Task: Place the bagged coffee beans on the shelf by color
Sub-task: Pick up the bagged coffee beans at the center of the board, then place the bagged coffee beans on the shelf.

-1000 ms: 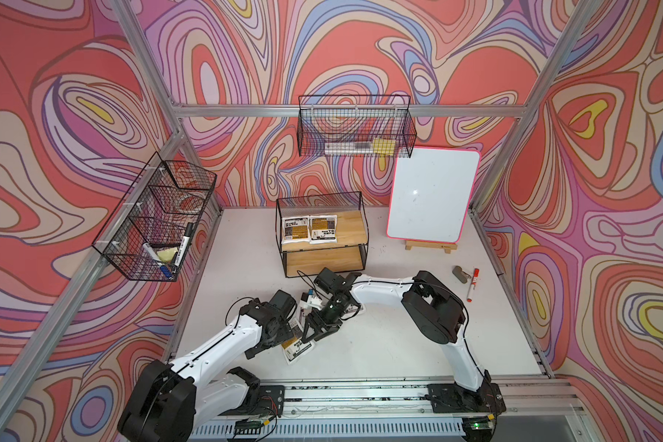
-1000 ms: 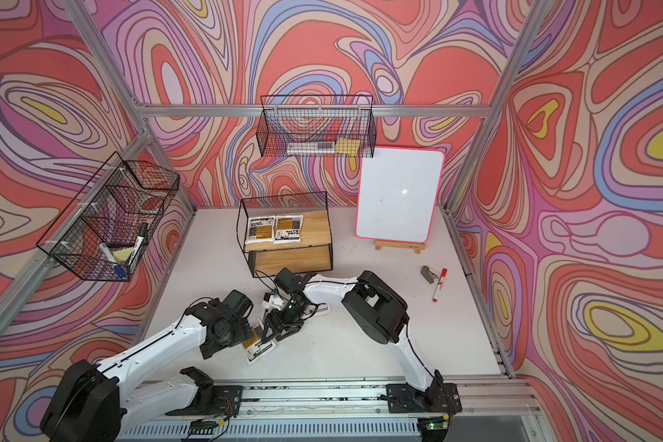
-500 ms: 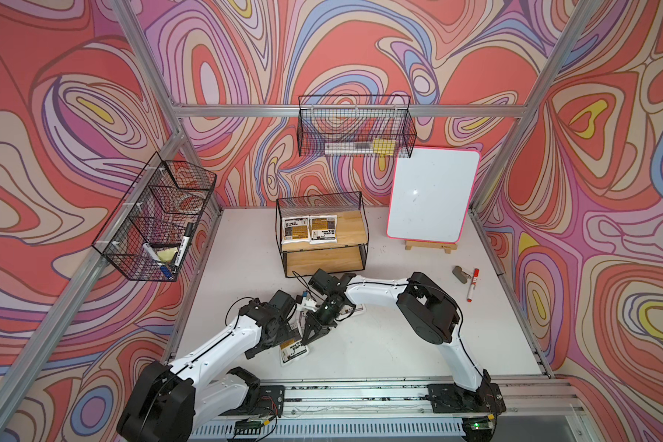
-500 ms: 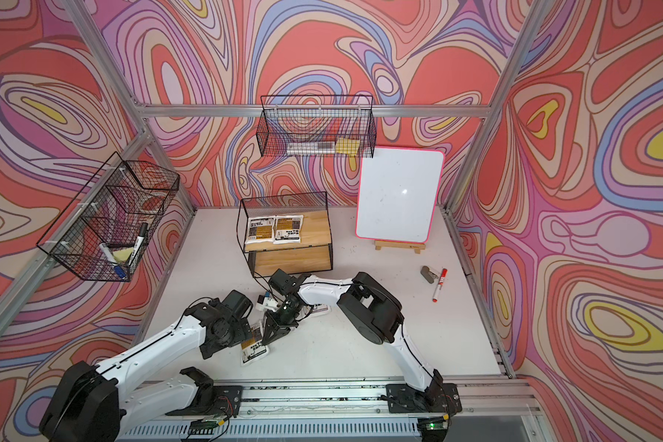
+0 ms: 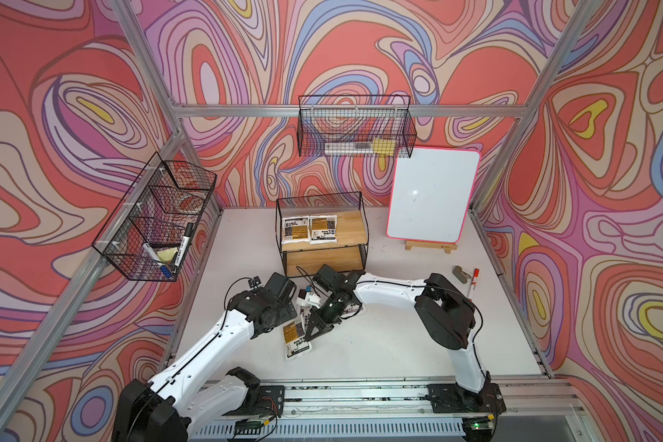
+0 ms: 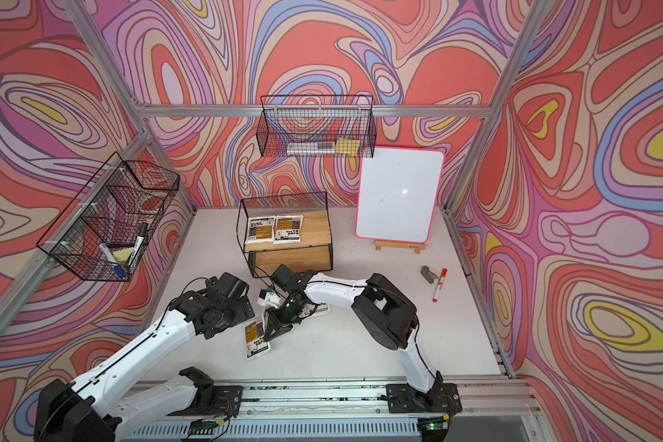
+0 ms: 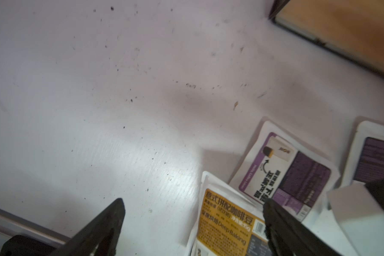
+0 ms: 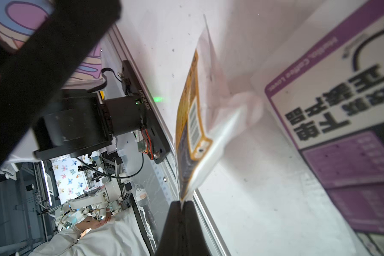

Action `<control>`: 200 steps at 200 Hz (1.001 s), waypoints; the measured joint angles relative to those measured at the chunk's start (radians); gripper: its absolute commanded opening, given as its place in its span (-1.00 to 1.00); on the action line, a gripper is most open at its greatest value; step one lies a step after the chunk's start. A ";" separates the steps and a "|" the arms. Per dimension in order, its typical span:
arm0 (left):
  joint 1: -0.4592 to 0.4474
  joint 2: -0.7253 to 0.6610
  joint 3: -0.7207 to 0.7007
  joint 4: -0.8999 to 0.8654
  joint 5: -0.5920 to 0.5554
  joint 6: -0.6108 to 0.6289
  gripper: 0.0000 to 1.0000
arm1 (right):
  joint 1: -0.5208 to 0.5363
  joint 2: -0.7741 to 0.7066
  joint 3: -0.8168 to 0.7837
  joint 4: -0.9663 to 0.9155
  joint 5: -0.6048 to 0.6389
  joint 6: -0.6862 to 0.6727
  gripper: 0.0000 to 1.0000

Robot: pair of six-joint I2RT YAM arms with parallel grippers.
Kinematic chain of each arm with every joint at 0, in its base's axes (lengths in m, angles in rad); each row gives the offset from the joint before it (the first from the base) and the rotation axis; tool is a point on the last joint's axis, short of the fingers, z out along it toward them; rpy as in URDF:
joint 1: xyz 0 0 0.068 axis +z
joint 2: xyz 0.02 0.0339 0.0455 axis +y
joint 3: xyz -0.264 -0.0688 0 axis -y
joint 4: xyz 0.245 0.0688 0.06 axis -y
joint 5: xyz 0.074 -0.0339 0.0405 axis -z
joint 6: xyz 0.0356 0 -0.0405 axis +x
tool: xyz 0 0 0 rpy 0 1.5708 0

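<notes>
So the right claw [image 8: 182, 202] is clenched on an edge of the orange pouch [image 8: 187, 124], just above the table [image 5: 379, 344] before the shelf [image 5: 347, 225] — left claw [image 7: 192, 202] released beside it. The purple pouches [image 7: 284, 175] are mostly hidden under the arms from above; the shelf's top board is half bare.

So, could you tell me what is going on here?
Two robot arms are sorting coffee pouches by colour. On the right arm, the jaws are shut on an edge of a white pouch with an orange-yellow label, tilted up off the white table. The left arm has its jaws open close by, holding nothing. Two more orange-yellow pouches lie on the top board of the wood-and-black-wire shelf; two purple-labelled pouches lie on the table.
</notes>
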 measured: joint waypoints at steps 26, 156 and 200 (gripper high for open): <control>0.000 0.000 0.104 -0.026 -0.032 0.037 0.98 | -0.002 -0.078 0.000 -0.014 0.021 0.000 -1.00; 0.035 0.069 0.500 -0.071 -0.121 0.284 0.98 | -0.246 -0.261 0.086 -0.198 0.131 -0.053 -1.00; 0.040 0.123 0.542 -0.056 -0.092 0.329 0.98 | -0.351 -0.298 0.192 -0.262 0.171 -0.082 -1.00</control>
